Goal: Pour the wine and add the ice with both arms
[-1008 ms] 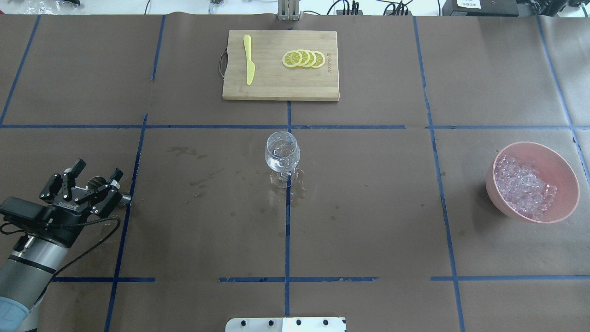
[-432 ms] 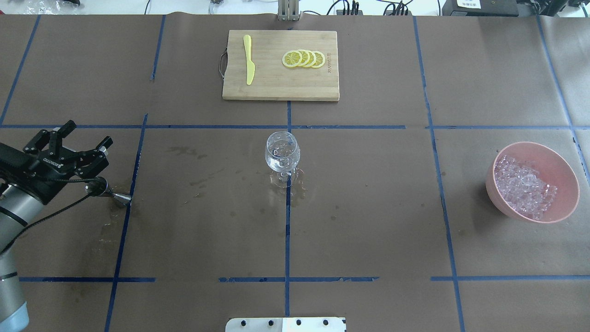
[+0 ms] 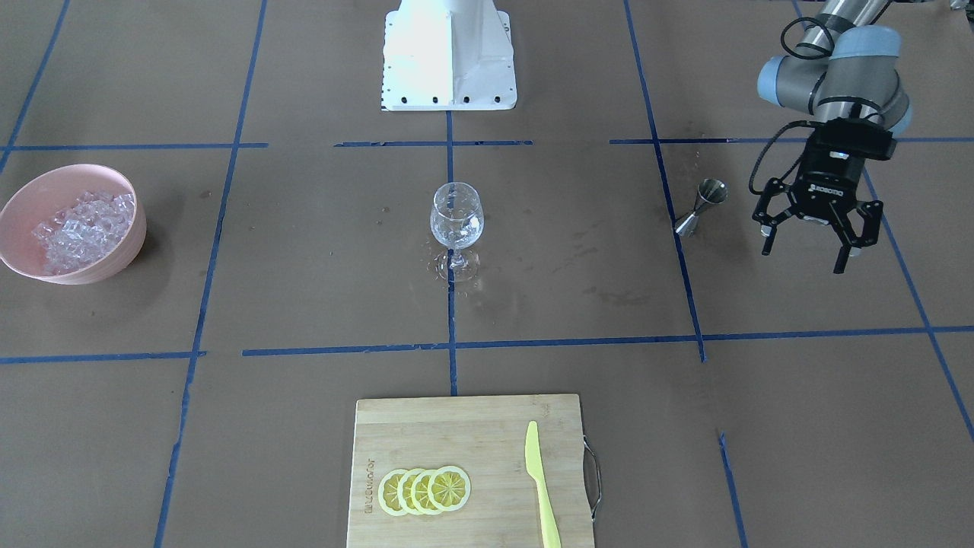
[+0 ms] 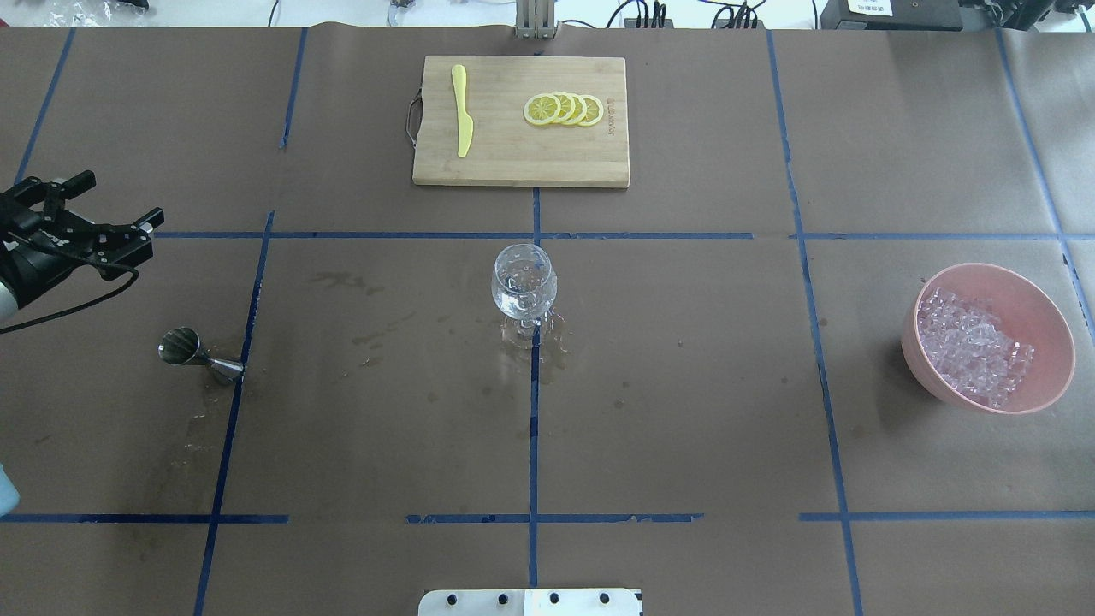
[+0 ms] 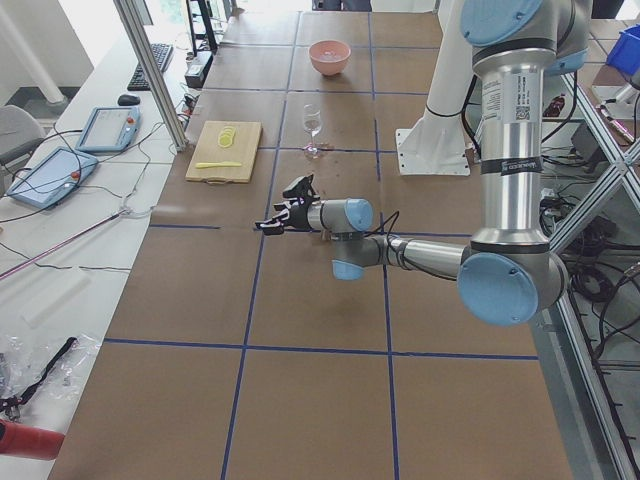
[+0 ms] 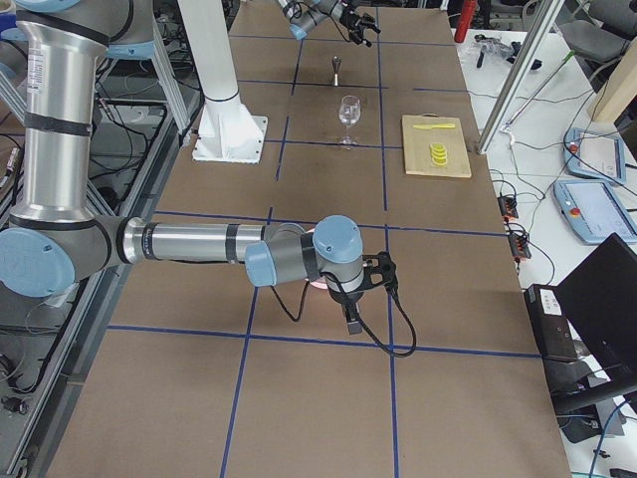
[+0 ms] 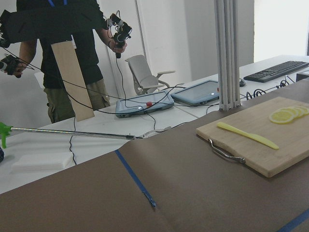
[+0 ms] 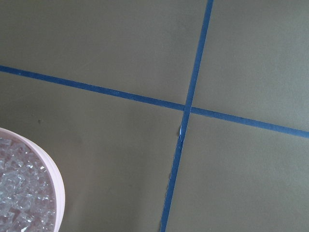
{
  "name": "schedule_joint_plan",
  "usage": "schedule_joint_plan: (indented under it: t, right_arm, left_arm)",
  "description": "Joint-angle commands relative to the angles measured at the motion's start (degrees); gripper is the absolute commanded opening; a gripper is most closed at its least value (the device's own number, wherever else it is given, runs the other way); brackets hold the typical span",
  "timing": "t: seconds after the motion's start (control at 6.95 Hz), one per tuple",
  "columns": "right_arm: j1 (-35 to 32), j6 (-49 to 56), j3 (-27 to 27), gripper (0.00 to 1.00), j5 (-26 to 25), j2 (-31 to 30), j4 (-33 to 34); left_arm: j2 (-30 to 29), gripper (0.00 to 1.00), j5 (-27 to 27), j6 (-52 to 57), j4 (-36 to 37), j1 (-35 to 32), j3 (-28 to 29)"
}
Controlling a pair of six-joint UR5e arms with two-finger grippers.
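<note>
A clear wine glass point(image 4: 523, 282) stands at the table's middle, also in the front view point(image 3: 456, 217). The ice point(image 4: 971, 346) fills a pink bowl point(image 4: 1048, 342) at the right; it also shows in the front view point(image 3: 76, 228) and the right wrist view point(image 8: 19, 198). My left gripper point(image 4: 120, 198) is open and empty at the far left, above the table and beyond a steel jigger point(image 4: 201, 358); the front view shows it too point(image 3: 801, 259). My right gripper point(image 6: 350, 317) shows only in the exterior right view, near the bowl; it is open.
A wooden cutting board point(image 4: 522, 158) at the far middle holds lemon slices point(image 4: 565, 109) and a yellow knife point(image 4: 462, 111). Wet stains mark the paper around the glass and jigger. The white pedestal base point(image 3: 449, 53) stands at the robot's edge.
My left gripper has pulled back from over the jigger toward the far left edge. The jigger stays standing on the table.
</note>
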State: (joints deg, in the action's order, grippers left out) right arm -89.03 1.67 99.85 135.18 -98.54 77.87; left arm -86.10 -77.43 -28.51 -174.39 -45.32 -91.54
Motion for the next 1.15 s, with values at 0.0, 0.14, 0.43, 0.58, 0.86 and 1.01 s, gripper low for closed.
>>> schedule_joint_plan:
  t: [0.0,0.14,0.43,0.58,0.86,1.01]
  right_arm:
    - [0.0,0.0,-0.01,1.0,0.0,0.01,0.0]
    - [0.0,0.0,0.08,1.0,0.0,0.01,0.0]
    - [0.0,0.0,-0.01,1.0,0.0,0.1,0.0]
    - [0.0,0.0,-0.01,1.0,0.0,0.1,0.0]
    - [0.0,0.0,-0.01,1.0,0.0,0.19,0.0]
    - [0.0,0.0,-0.1,1.0,0.0,0.19,0.09]
  left_arm:
    - [-0.9,1.0,-16.44,11.9,11.57,-14.63,-1.0]
    - [-1.43,1.0,-25.49,17.47,18.06,-22.19,-1.71]
    - [-2.75,1.0,-36.42,24.61,34.56,-33.2,-3.99]
    - [-3.01,1.0,-43.27,24.64,39.26,-37.6,-3.82]
    - [-1.28,1.0,-49.22,24.73,47.82,-43.35,-3.47]
    - [1.79,1.0,-48.96,24.64,48.44,-43.36,-1.9]
